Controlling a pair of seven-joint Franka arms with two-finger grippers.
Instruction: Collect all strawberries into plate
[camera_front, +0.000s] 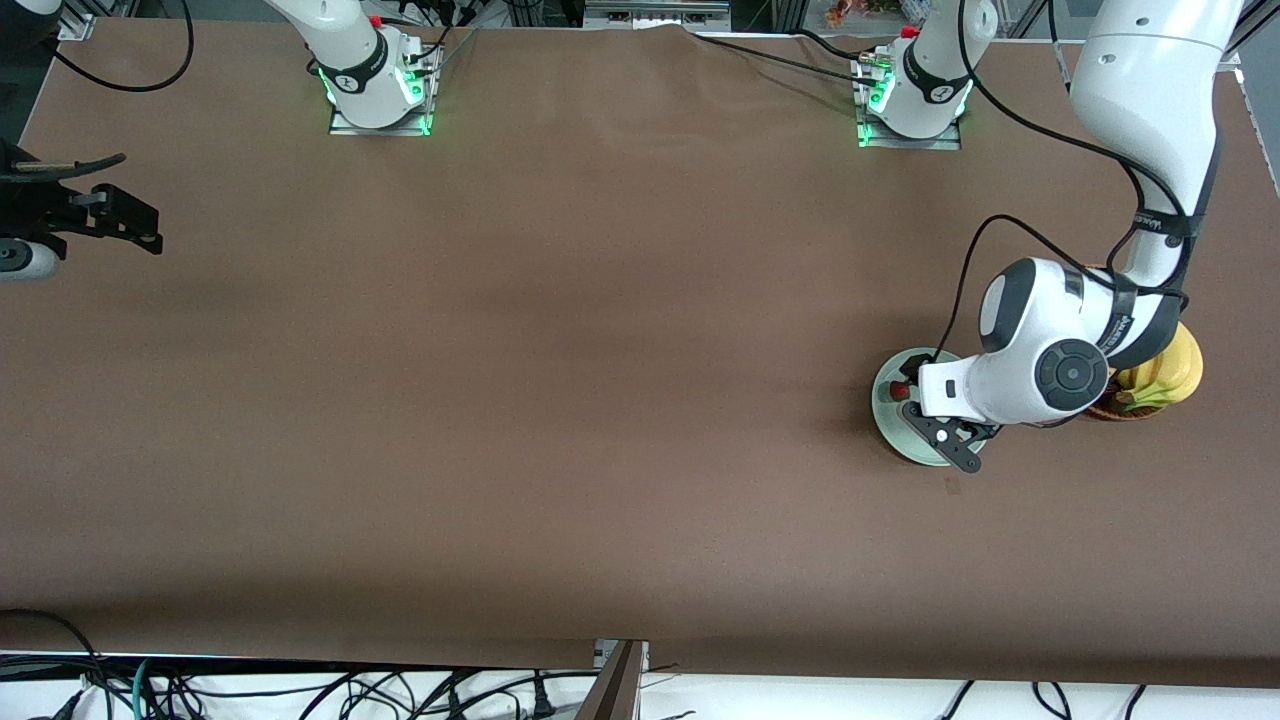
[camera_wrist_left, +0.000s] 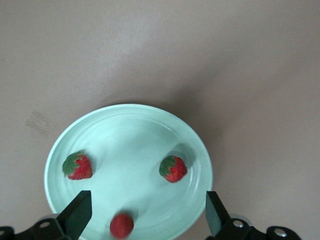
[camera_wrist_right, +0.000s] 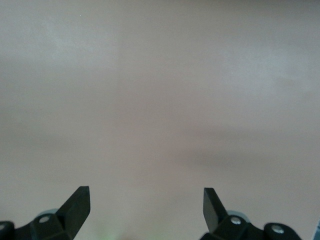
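Here, you have the left gripper (camera_front: 943, 428) hovering over the mint-green plate (camera_wrist_left: 125, 125) with its fingers spread and nothing held. All three strawberries lie in the plate, apart from each other: one capped strawberry (camera_wrist_left: 77, 166), a second capped strawberry (camera_wrist_left: 173, 168), and a third strawberry (camera_wrist_left: 122, 225) between the fingertips. The plate sits on the brown tabletop (camera_front: 560, 400) at the left arm's end, just beside a wicker basket (camera_front: 1120, 410) holding bananas (camera_front: 1170, 375). Your right gripper (camera_wrist_right: 146, 210) waits, released, over bare tabletop.
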